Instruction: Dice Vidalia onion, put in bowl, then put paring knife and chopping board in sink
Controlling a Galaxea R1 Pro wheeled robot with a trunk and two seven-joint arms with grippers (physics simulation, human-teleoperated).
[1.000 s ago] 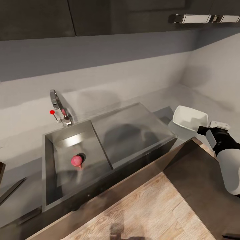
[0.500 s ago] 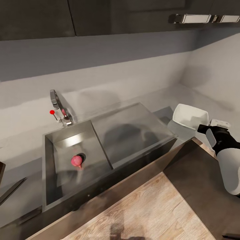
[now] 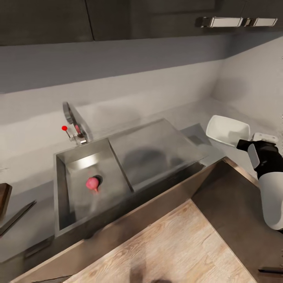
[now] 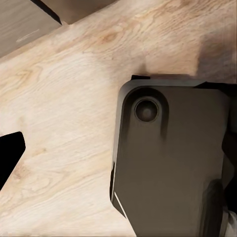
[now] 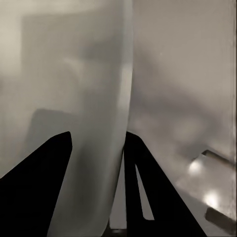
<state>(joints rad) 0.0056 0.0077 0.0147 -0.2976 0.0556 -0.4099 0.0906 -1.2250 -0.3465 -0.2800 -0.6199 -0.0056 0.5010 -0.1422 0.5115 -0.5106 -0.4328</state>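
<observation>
While the Vidalia onion [image 3: 92, 183] sits by the drain in the sink [image 3: 63, 204], untouched, your right claw [image 5: 96, 163] stands closed on the rim of the bowl, holding it; the left claw's state I cannot tell.

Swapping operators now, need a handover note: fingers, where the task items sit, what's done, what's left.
Right gripper: fingers closed on the bowl's wall, holding the bowl.
Left gripper: state cannot be told; its camera looks down at the wooden floor.
Onion: in the sink by the drain.
Chopping board and paring knife: on the countertop left of the sink.
Bowl: in the right gripper, lifted over the countertop right of the drainboard, looks empty.
Done: nothing.
Left: every step, starting with taking the onion out.
</observation>
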